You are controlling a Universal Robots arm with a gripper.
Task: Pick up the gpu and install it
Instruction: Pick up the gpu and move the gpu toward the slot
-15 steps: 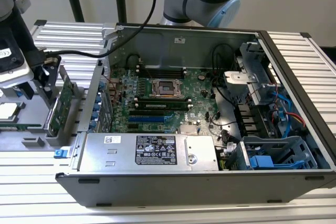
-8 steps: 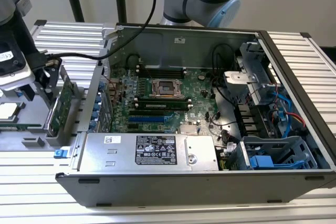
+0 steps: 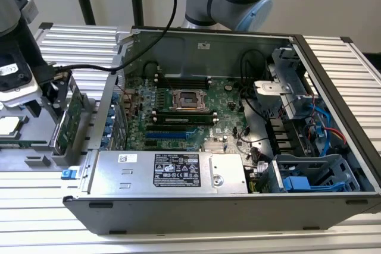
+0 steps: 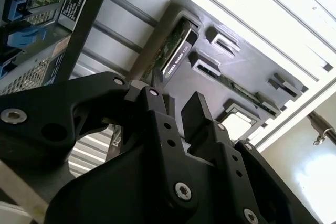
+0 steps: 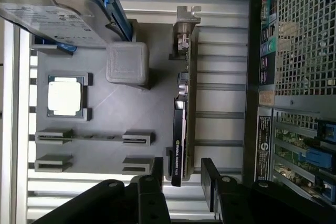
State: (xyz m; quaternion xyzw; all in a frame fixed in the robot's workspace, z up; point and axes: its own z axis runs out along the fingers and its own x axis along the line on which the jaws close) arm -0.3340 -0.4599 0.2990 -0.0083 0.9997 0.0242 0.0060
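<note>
The gpu [image 5: 181, 124] stands on its long edge in a slot of the grey holder tray [image 5: 131, 114]. The tray sits on the ribbed desk [image 3: 178, 236] just beside the open computer case [image 3: 333, 165]. The card's silver bracket is at the end away from the gripper [image 5: 184, 182].

To my eye the grasp is being lined up. It wants the jaws square to the card's faces and centred on it, so that closing presses both sides evenly and the card does not tip in its slot.

The jaws are spread wide, one on either side of the card's near end. A gap shows on each side, so they hold nothing.

A processor chip [image 5: 65, 95] and a hard drive [image 5: 52, 9] lie elsewhere on the tray, well apart from the card.
</note>
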